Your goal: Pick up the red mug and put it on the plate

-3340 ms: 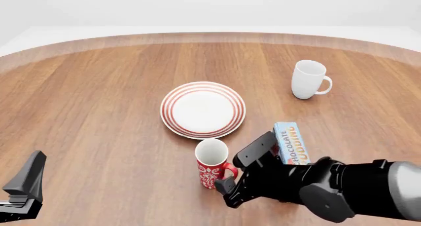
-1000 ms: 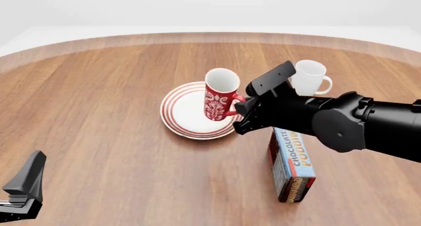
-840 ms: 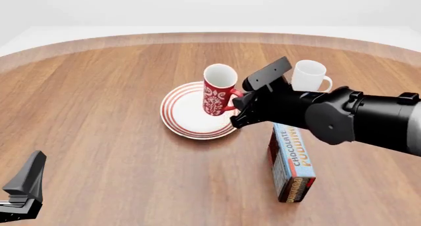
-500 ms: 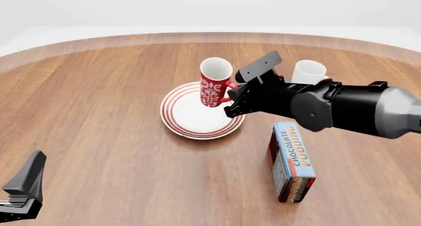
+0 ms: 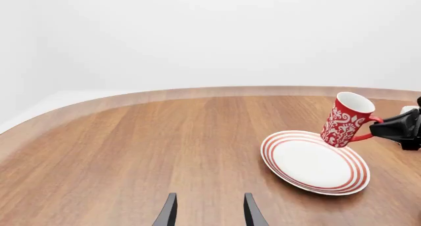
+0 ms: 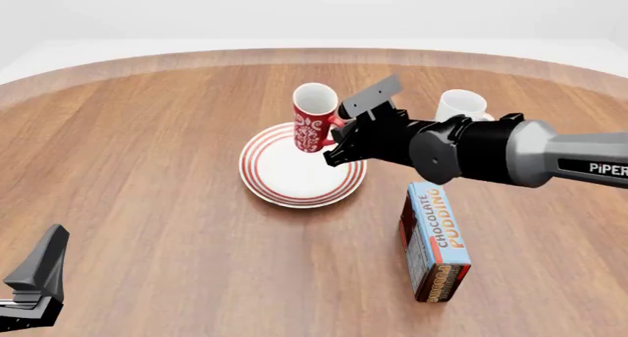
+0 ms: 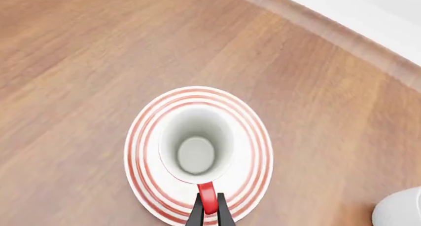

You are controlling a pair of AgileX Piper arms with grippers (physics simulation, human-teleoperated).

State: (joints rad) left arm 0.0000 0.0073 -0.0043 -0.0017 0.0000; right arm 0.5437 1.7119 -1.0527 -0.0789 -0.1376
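The red mug [image 6: 313, 119], patterned in white with a white inside, hangs slightly tilted over the far part of the plate [image 6: 265, 176]. My right gripper [image 6: 339, 129] is shut on its red loop handle. From above in the right wrist view, the mug [image 7: 196, 146] sits over the middle of the red-ringed plate [image 7: 139, 137], with the fingers [image 7: 197, 216] pinching the handle. The left wrist view shows the mug [image 5: 344, 120] over the plate's [image 5: 289, 174] far rim. My left gripper [image 6: 34, 282] rests at the near left, open and empty, far from both.
A plain white mug [image 6: 461, 104] stands behind my right arm at the back right. A chocolate pudding box [image 6: 437, 241] stands upright near the front right. The round wooden table's rim [image 6: 147, 61] curves across the back.
My right gripper lifted the red mug from the near table and carried it up and over the plate. Over the last second it moved left and farther away. The left arm stayed still.
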